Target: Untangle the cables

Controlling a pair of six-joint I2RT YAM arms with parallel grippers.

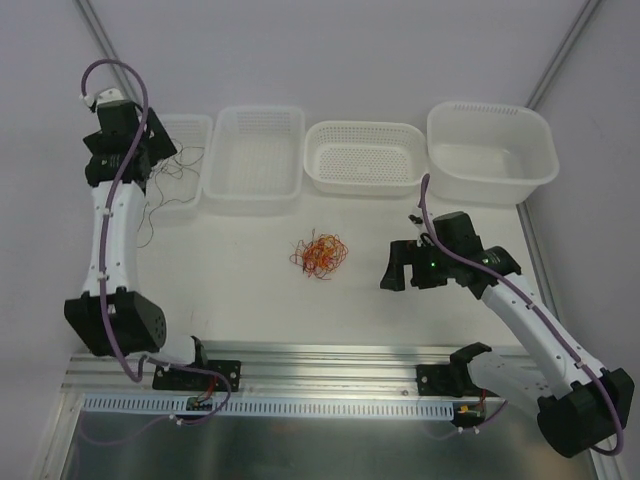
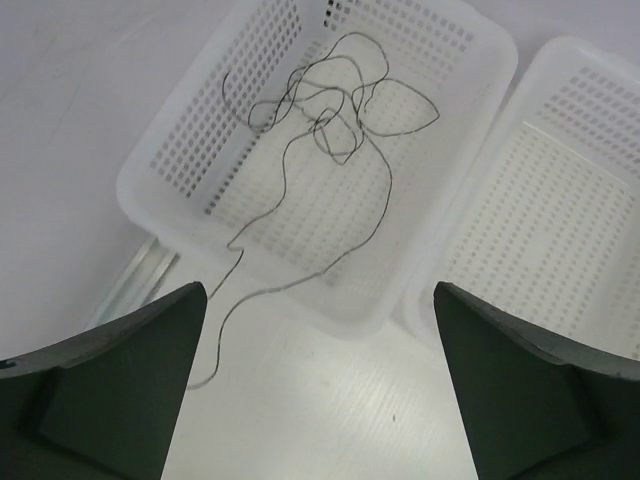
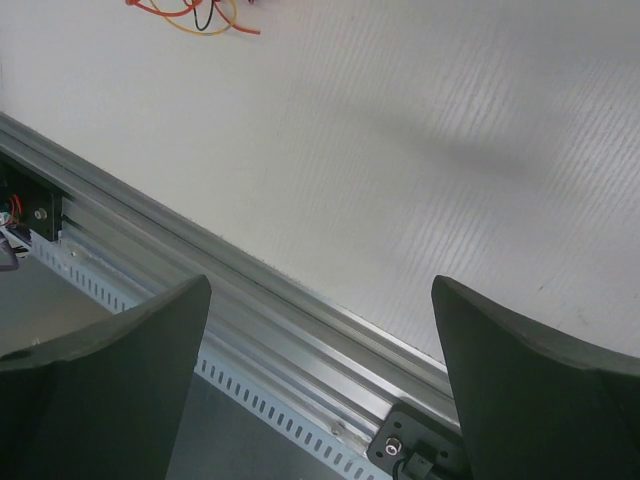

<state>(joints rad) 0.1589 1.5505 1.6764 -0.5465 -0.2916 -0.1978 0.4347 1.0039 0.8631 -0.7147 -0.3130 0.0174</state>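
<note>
- Holding my left hand (image 2: pixel 320 292) above the near rim of the far-left basket (image 2: pixel 150 190); its fingers (image 2: pixel 120 380) are standing wide apart and gripping nothing.
- Observing the dark grey cable (image 2: pixel 330 120): it is lying in loose loops inside that basket. Two strands are trailing over the near rim onto the counter (image 2: pixel 300 420) and ending just beside one finger. I cannot tell whether they are touching.
- Noting the second basket (image 2: pixel 560 200), which is sitting just beside the first, on its right.
- Hovering my right hand (image 3: pixel 320 288) over bare counter near the metal rail (image 3: pixel 250 300); it is gaping fully and carrying nothing.
- Recording the tangle of cables (image 1: pixel 320 255): orange-yellow and red strands are lying bunched together at the middle of the counter. The bunch is sitting between my two arms, near my right hand and well apart from my left.
- Seeing only the tangle's edge in the right wrist view, at the top of the picture.
- Counting four white baskets, all standing in a row along the far side of the counter, beyond the tangle.
</note>
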